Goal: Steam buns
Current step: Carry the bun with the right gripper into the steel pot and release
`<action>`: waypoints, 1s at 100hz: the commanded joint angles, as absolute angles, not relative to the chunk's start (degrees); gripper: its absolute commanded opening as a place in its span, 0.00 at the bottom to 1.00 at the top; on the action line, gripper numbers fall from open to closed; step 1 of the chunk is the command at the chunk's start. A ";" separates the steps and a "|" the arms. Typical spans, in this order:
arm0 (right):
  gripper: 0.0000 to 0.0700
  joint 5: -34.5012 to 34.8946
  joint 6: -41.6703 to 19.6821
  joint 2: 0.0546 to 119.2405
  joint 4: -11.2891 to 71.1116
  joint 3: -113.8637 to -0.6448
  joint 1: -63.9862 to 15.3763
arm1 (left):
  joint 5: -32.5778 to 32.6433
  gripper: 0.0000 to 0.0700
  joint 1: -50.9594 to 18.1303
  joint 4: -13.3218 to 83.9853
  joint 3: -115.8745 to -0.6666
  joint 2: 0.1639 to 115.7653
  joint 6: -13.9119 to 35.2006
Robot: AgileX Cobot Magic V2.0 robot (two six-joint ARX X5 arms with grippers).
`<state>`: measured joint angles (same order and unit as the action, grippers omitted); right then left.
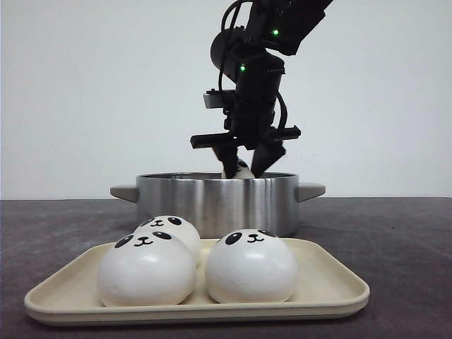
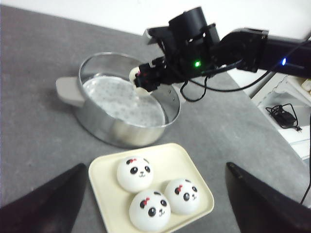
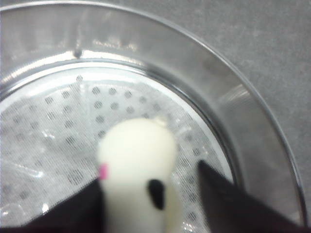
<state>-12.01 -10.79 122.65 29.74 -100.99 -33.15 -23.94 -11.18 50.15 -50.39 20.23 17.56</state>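
Note:
Three panda-faced buns (image 1: 146, 270) (image 1: 251, 266) (image 1: 171, 227) sit on a cream tray (image 1: 339, 289) at the front; they also show in the left wrist view (image 2: 135, 173) (image 2: 149, 209) (image 2: 181, 195). A fourth bun (image 3: 137, 170) stands between my right gripper's fingers (image 3: 77, 208), just over the perforated rack of a steel steamer pot (image 1: 212, 201). It touches one finger, and a gap shows at the other. My right gripper (image 1: 244, 168) is at the pot's rim. My left gripper (image 2: 155, 167) is wide open and empty, high above the tray.
The pot (image 2: 121, 121) has side handles (image 1: 311, 191) and stands right behind the tray on the grey table. A cable and white furniture (image 2: 286, 116) lie off the table's right side in the left wrist view.

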 commanded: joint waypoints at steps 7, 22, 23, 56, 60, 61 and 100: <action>0.61 -12.16 -11.57 124.07 31.33 -102.02 -33.32 | -24.08 0.79 -11.38 50.02 -50.87 20.25 17.56; 0.61 -12.47 -11.57 124.07 33.36 -102.02 -33.19 | -24.08 0.79 -11.38 50.09 -50.87 20.25 17.56; 0.61 -12.47 -11.57 124.07 33.41 -102.02 -33.17 | -24.08 0.79 -11.38 50.09 -50.87 20.27 17.56; 0.62 -12.25 -11.57 123.94 38.15 -105.89 -32.01 | -24.08 0.79 -11.38 50.15 -50.87 20.25 17.58; 0.62 -12.25 -11.57 123.94 38.79 -107.09 -31.94 | -24.08 0.79 -11.38 50.15 -50.87 20.25 17.58; 0.62 -12.25 -11.57 123.94 39.00 -107.46 -31.94 | -24.08 0.79 -11.38 50.15 -50.87 20.25 17.61; 0.01 -14.63 -11.53 111.72 54.22 -118.98 -38.46 | -24.53 0.57 -11.38 51.46 -50.85 20.51 17.56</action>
<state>-13.67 -10.92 116.25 53.74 -116.88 -35.03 -24.21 -11.18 51.42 -50.39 20.23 17.56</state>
